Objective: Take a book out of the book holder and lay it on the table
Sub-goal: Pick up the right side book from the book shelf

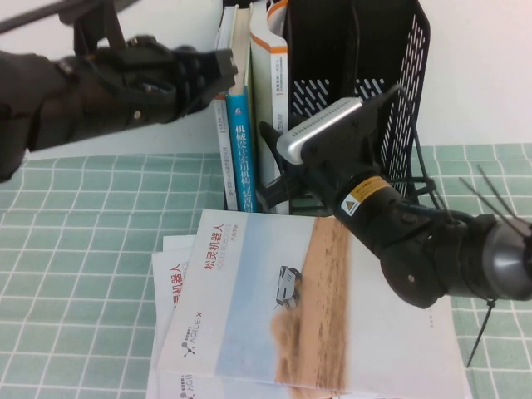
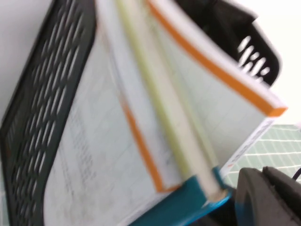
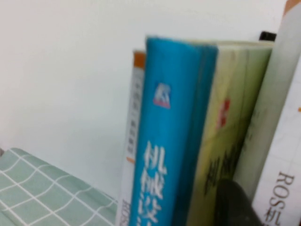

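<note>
My left claw (image 1: 223,71) is raised at the upper left of the table (image 1: 75,249), its tip right at the tops of the books standing at the left end of the book holder (image 1: 399,91). I cannot tell from any view whether it is open or closed. From my left wrist, I look along the top edges of those books, packed together inside the holder's black slotted wall (image 2: 33,117), with one dark finger (image 2: 263,197) showing at the corner by the blue book.

My right claw (image 1: 268,141) reaches in from the right, in front of the holder, with its tip among the books near their upper half. It is partly open, but I cannot tell whether it is gripping anything. From my right wrist I see only a dark rounded fingertip (image 3: 233,205) in front of the spines.

The book (image 1: 270,91) stands upright in the holder, white spine with an orange band facing me. It is just right of the blue book (image 1: 241,150), and its ROS lettering (image 3: 282,197) shows close beside my right fingertip.

On the green checked cloth in front of the holder lie a few thin brochures (image 1: 274,307), overlapping and fanned, the top one showing sand and sky.
</note>
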